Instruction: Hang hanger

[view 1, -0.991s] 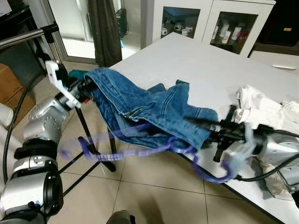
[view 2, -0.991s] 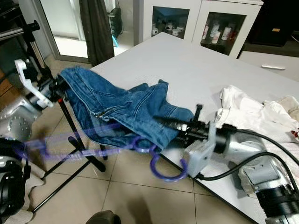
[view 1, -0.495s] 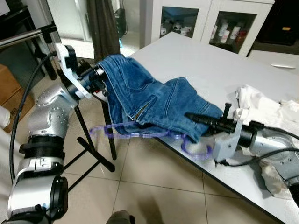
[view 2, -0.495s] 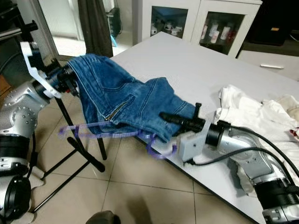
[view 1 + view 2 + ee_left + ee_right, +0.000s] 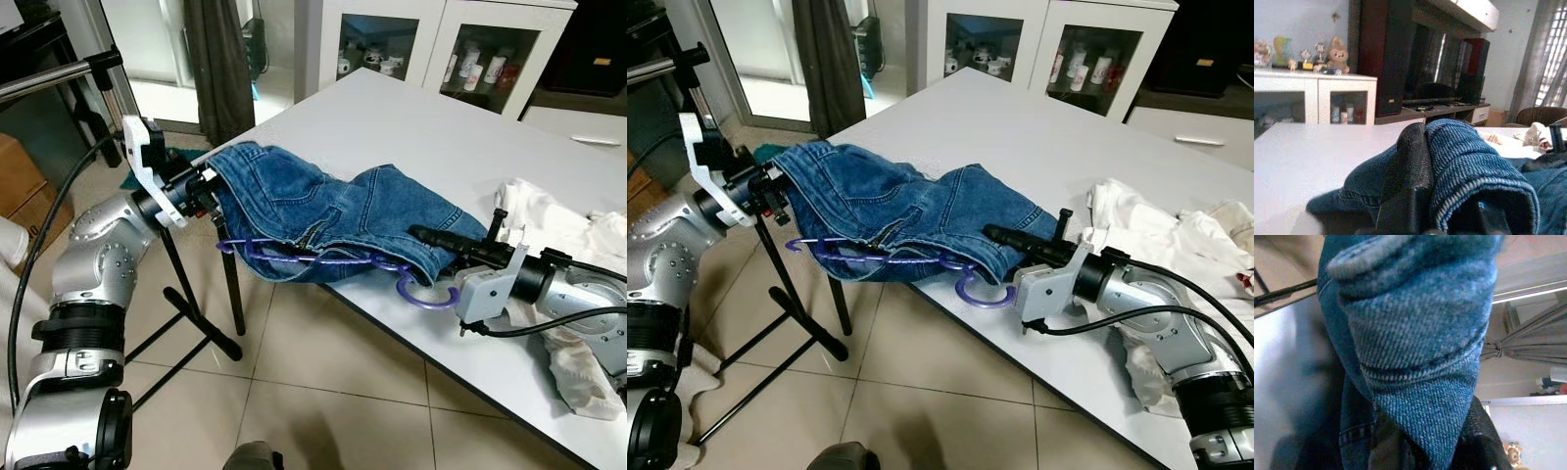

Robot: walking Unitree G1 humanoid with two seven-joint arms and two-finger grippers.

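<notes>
Left eye view: our left gripper is pinched on one end of the jeans, out past the table corner and over the tiled floor. Our right gripper is clamped on the other end, at the table's near edge. The jeans are stretched between the two, sagging a little in the middle.

The purple hanger sits in the open waist of the jeans, with denim above and below it. Its bar runs across the waist opening and its hook curls out beside the right gripper, over the table edge. We cannot tell whether either gripper is touching the hanger itself.

A black stand rises from the floor below the left gripper. White cloth lies on the table behind the right arm, and a glass-door cabinet stands past the far end.

The right eye view gives a clearer look at the hanger's far end poking out under the left gripper.

Left wrist view: a black finger presses against a folded denim hem, with the tabletop beyond. That contact is hidden in the head views.

Right wrist view: close-up denim wrapped over the fingers, which bite a fold.
</notes>
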